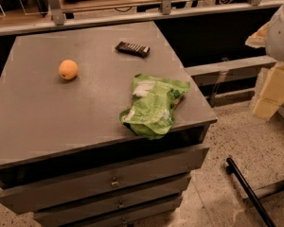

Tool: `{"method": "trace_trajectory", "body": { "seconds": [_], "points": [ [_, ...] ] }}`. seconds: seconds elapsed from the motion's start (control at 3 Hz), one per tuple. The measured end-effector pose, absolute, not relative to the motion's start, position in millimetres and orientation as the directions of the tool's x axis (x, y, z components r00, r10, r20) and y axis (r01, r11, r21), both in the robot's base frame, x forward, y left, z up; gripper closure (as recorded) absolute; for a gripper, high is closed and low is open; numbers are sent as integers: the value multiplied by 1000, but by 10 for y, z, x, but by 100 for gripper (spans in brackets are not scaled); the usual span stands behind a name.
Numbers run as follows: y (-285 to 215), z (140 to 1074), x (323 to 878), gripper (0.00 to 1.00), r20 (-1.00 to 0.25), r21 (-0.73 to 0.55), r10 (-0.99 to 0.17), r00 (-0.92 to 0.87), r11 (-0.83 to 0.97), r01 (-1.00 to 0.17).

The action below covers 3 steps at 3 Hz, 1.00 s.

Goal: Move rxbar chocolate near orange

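The rxbar chocolate (pixel 132 48) is a flat dark bar with pale lettering. It lies at the far right of the grey cabinet top (pixel 47 108). The orange (pixel 68 69) is a small round fruit, standing to the bar's left and a little nearer to me, well apart from it. My gripper (pixel 270 94) shows as pale cream parts below the arm's white shell (pixel 281 30) at the right edge of the view. It is off the cabinet, above the floor, far from both things and holding nothing that I can see.
A crumpled green snack bag (pixel 154 104) lies at the cabinet's front right corner, partly over the edge. Drawers (pixel 113 181) are below the top. A rail (pixel 132 15) runs behind the cabinet. A black bar (pixel 248 190) lies on the speckled floor at the right.
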<state>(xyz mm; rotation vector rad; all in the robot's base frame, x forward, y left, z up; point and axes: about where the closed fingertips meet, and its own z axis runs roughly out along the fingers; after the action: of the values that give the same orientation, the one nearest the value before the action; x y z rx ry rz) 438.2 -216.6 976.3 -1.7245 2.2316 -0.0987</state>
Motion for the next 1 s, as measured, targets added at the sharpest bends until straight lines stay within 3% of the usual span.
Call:
{"method": "trace_trajectory", "body": {
  "seconds": [0.67,1.0],
  "points": [
    [-1966,9697,4622,0,-240,-235,-954,-180,237,-943],
    [-1289,9470,5422,0,-322,-213,-944,-71,146,-966]
  ]
}}
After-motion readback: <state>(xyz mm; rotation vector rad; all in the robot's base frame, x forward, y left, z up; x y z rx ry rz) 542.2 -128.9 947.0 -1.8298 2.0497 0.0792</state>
